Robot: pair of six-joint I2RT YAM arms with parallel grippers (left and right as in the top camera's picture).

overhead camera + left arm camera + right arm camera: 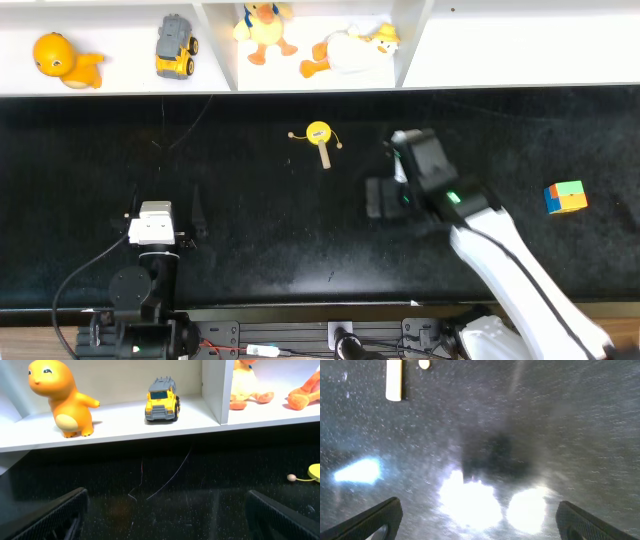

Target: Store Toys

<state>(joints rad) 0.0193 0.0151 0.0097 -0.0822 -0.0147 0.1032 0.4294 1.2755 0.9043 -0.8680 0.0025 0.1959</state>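
Note:
A yellow rattle drum [320, 137] with a wooden handle [394, 380] lies on the black table, a short way left of my right gripper [385, 198]. That gripper [477, 517] hovers over bare table, open, with nothing between its fingers. A multicoloured cube [565, 197] sits at the right. My left gripper [165, 515] is near the left arm's base, open and empty, facing the shelf. In the shelf stand an orange dinosaur toy [66, 59], a yellow truck [176, 47], a plush duck [264, 28] and a white plush duck [350, 50].
The white shelf [220, 50] runs along the table's far edge, split by upright dividers [212, 390]. Cables lie on the table near the left arm. Bright light glare spots reflect off the table under the right gripper.

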